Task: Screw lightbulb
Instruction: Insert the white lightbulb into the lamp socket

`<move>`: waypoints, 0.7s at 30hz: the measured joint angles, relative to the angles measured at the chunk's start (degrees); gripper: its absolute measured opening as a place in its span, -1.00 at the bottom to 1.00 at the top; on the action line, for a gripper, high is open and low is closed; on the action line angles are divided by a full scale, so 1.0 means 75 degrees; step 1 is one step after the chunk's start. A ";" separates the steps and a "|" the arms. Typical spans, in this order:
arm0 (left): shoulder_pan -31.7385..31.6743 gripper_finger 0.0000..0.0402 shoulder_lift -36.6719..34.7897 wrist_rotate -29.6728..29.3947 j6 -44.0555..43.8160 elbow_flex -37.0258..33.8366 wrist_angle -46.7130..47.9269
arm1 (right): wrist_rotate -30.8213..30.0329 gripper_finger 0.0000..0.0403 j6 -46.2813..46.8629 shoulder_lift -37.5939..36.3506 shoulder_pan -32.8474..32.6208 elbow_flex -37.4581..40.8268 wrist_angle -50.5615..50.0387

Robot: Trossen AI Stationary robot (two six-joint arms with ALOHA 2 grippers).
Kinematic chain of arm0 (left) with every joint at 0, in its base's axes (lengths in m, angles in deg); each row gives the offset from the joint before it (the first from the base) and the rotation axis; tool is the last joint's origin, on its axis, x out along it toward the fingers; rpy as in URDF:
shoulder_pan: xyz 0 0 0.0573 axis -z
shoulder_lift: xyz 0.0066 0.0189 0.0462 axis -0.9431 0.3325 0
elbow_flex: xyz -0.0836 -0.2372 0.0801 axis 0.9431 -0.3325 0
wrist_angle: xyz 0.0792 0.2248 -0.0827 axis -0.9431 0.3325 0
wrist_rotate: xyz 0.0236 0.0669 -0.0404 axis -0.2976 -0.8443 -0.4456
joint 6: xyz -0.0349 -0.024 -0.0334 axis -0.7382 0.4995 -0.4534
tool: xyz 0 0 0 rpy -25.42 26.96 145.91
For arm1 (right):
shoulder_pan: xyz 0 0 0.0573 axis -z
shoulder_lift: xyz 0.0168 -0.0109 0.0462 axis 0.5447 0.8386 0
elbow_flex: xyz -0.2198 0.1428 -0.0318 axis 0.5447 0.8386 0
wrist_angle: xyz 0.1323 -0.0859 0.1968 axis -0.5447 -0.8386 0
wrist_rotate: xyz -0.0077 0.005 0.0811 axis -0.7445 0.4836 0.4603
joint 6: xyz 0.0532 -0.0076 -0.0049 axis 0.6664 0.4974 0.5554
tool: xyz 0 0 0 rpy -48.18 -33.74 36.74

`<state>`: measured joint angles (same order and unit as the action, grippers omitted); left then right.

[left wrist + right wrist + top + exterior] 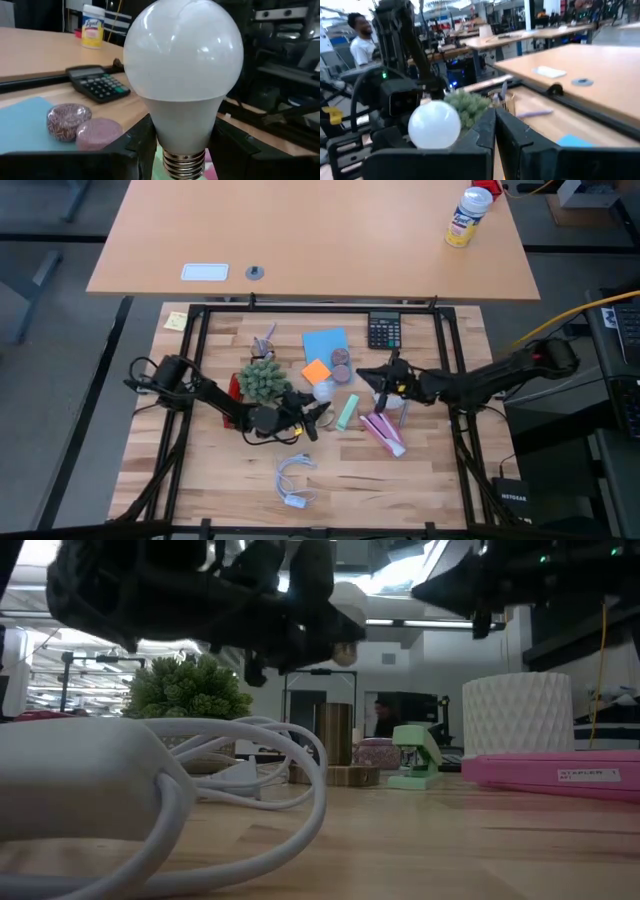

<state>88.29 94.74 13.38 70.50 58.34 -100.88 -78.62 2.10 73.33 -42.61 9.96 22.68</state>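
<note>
1. Left wrist view: the left tool [182, 150] grips the frosted white pear-shaped lightbulb [182, 75] just above its grey screw base, lifted over the wooden surface [400, 480].
2. Right tool [495, 135], fingers pressed together, hovers nearby, facing it.

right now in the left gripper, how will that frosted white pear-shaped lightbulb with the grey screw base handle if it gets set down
The frosted white pear-shaped lightbulb looks smooth and glossy, so it may slip in the left gripper, which clamps its narrow neck. Its round globe would probably roll on the wooden table. The thin shell is likely fragile, and light for its size.
</note>
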 joint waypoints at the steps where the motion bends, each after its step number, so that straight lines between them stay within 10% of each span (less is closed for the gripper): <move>1: -0.0020 -0.30 0.0049 0.0047 -0.0062 0.0000 0.0029 | 0.0038 -0.92 0.0099 0.0258 0.0000 -0.0002 0.0157; 21: 0.0045 -0.30 0.0148 -0.0207 -0.0069 -0.0017 0.0935 | 0.0677 -0.92 0.0532 0.3259 -0.0015 -0.0686 0.2642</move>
<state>88.63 95.85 11.82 69.98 58.21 -93.87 -73.54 6.09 97.77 -42.72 4.82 42.50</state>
